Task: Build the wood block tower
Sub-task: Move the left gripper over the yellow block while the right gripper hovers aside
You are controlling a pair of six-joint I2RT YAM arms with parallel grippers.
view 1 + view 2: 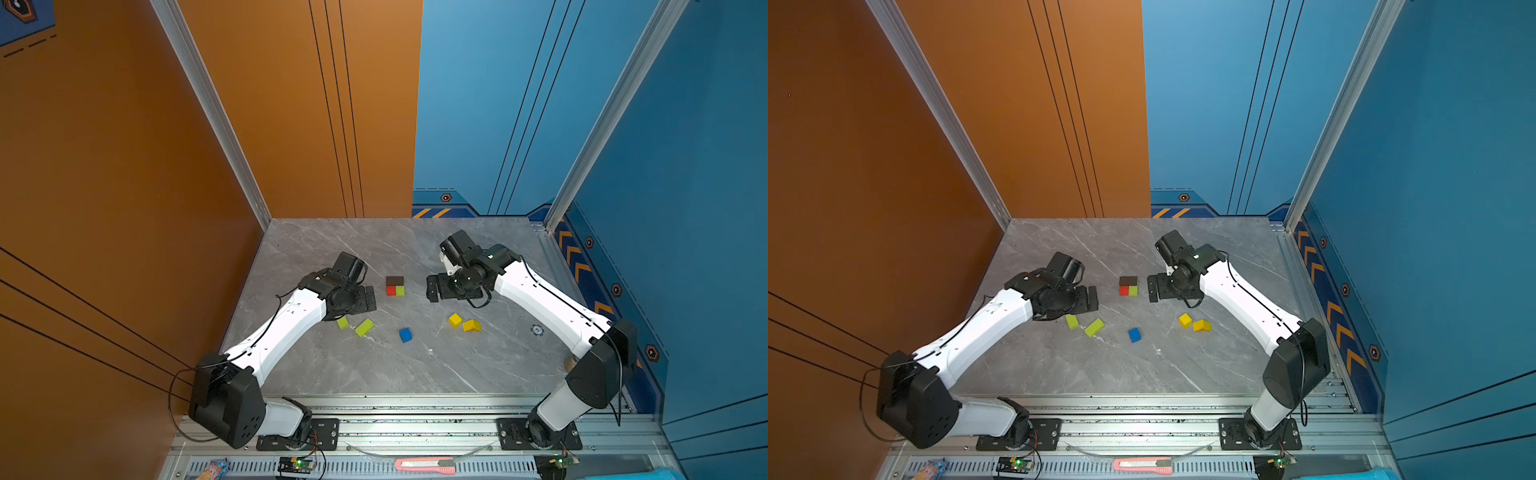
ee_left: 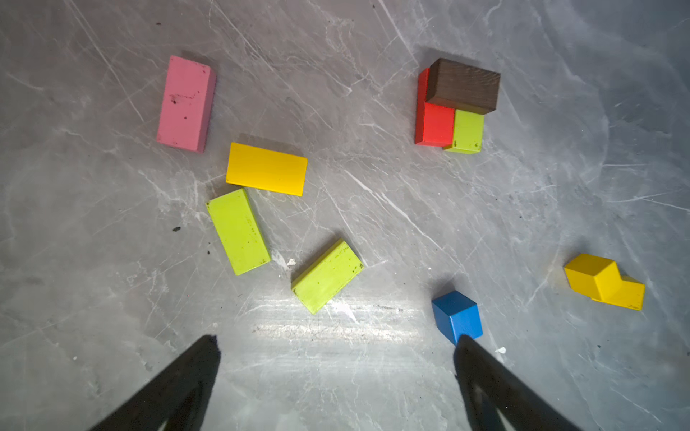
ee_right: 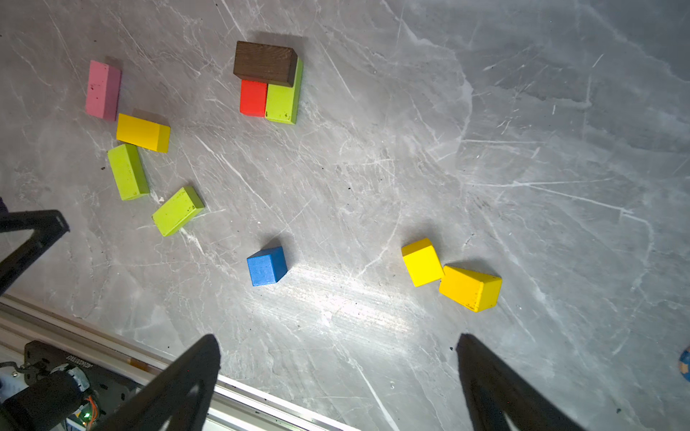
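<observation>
Top views, both: the tower (image 1: 395, 286) is barely begun, mid-table (image 1: 415, 374). With it as clock centre, my left gripper (image 1: 369, 297) hangs at 9 o'clock and my right gripper (image 1: 433, 289) at 3, each near it, neither touching. The loose lime bars (image 1: 365, 327) lie at 7 to 8, the blue cube (image 1: 405, 335) at 6, the yellow cube (image 1: 455, 320) and yellow prism (image 1: 472, 326) at 4. Risk: my two arms flank one small stack. If both go in together, I judge they could clash or clip it.

Left wrist: my left fingers (image 2: 179, 388) are spread as wide as they go, with nothing between them. One tip overlaps the blue cube in this view; I cannot tell whether it touches. A straight drop could kick the cube away. The pink bar (image 2: 186, 103) lies alone. The yellow bar (image 2: 266, 169) seems to touch a loose lime bar at a corner, so lifting one may drag the other.

Right wrist: my right fingers (image 3: 493, 384) are equally wide and empty. Tower detail: the red bar (image 3: 254, 97) and base lime bar (image 3: 282, 102) lie flat, side by side. The brown bar (image 3: 265, 63) sits crosswise over one end of both, and the other half is bare. The paint is speckled and scuffed. The yellow cube and prism touch. Risk: a block pressed hard onto the bare half could shove the brown bar or spread the base pair.
</observation>
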